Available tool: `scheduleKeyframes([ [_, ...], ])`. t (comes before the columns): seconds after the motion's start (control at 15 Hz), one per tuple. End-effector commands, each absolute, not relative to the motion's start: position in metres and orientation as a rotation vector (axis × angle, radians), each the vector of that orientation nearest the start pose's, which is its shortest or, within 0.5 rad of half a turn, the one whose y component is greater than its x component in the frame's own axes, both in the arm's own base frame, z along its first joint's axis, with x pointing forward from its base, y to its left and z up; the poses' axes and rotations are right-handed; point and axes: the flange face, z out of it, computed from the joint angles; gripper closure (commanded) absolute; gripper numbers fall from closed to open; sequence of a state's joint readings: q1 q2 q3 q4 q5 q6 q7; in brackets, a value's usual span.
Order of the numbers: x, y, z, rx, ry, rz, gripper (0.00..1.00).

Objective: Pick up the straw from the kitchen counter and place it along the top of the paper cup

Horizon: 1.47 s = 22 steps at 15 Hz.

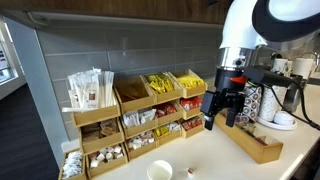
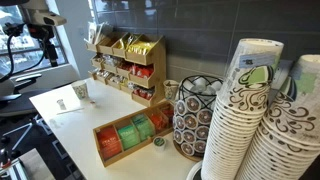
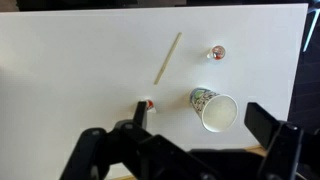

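In the wrist view a thin tan straw [image 3: 167, 57] lies slanted on the pale kitchen counter [image 3: 70, 60]. The paper cup [image 3: 215, 108] stands a little below and to the right of it. Its inside is white and its outer wall is printed. My gripper [image 3: 200, 122] is open and empty, high above the counter, with the cup between its fingers in that view. The gripper [image 1: 222, 108] and the cup [image 1: 160, 170] show in an exterior view, and the cup also shows in an exterior view [image 2: 80, 92]. The straw is too small to make out in one exterior view but shows faintly in the other.
Two small creamer pods [image 3: 216, 52] [image 3: 148, 103] lie near the straw and cup. A wooden rack of tea bags and packets [image 1: 140, 115] stands against the wall. A wooden tray [image 1: 255, 142], a wire pod holder [image 2: 195, 118] and tall stacks of patterned cups [image 2: 240, 110] stand to one side.
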<state>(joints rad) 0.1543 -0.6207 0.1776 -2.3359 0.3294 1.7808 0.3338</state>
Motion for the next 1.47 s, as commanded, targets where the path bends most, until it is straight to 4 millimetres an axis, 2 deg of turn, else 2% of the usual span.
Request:
scheduleKeyframes([
  [0.0, 0.341, 0.159, 0.562, -2.910, 0.132, 0.018, 0.00],
  [0.93, 0.341, 0.159, 0.562, -2.910, 0.132, 0.018, 0.00],
  [1.13, 0.334, 0.172, 0.530, -2.903, 0.100, 0.084, 0.00],
  [1.4, 0.316, 0.198, 0.486, -2.886, 0.093, 0.067, 0.00],
])
